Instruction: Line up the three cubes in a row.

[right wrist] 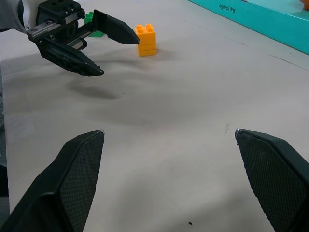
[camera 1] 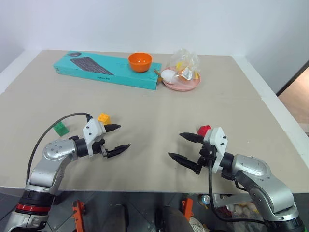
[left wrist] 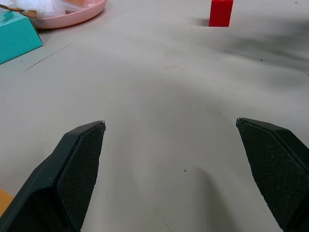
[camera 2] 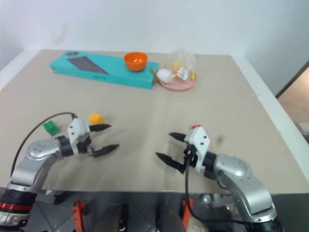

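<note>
Both claws gape wide, empty — red cube (camera 1: 203, 130), green cube (camera 1: 61, 128), yellow cube (camera 1: 104, 118) sit studs-up.

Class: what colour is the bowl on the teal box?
Orange bowl; clearest in the left eye view.

We can read one brand only: "logitech", in small dark letters along the side wall of the teal keyboard box (right wrist: 251, 17) in the right wrist view, with a few tiny characters after it that we cannot make out. On the box's top face in the left eye view there is small print below the pictured keyboard, too small for us to read.
</note>
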`<action>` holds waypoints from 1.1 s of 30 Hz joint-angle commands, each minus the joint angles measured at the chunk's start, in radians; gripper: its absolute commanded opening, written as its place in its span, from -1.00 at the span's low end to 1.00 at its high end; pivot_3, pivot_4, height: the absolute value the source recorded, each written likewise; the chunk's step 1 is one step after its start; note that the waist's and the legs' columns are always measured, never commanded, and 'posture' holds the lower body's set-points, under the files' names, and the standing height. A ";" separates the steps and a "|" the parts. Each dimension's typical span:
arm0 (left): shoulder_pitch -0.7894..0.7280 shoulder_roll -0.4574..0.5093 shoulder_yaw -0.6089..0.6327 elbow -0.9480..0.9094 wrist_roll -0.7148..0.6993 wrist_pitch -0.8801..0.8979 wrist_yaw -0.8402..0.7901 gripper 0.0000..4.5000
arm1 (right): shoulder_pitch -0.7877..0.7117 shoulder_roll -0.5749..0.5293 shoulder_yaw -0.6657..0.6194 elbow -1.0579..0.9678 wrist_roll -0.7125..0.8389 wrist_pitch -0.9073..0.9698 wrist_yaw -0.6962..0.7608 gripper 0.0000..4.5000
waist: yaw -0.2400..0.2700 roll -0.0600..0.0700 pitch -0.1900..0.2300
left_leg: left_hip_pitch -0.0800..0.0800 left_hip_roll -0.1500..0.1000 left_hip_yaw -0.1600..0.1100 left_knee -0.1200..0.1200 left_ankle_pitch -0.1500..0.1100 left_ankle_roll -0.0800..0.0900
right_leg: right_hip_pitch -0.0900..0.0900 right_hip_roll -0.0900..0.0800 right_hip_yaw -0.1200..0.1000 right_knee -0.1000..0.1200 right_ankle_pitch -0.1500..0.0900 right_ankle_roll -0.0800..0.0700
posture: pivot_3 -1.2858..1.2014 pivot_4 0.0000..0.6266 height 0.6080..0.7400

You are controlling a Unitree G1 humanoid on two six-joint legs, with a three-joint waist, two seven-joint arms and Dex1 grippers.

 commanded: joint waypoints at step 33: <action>-0.076 -0.053 -0.099 -0.046 -0.123 -0.001 -0.285 1.00 | -0.102 0.180 -0.206 0.123 -0.176 0.001 -0.485 1.00 | 0.010 0.001 0.000 | 0.000 0.000 0.001 0.003 0.000 0.000 | 0.001 0.003 0.001 0.000 0.002 0.000 | 0.03 -0.52 1.00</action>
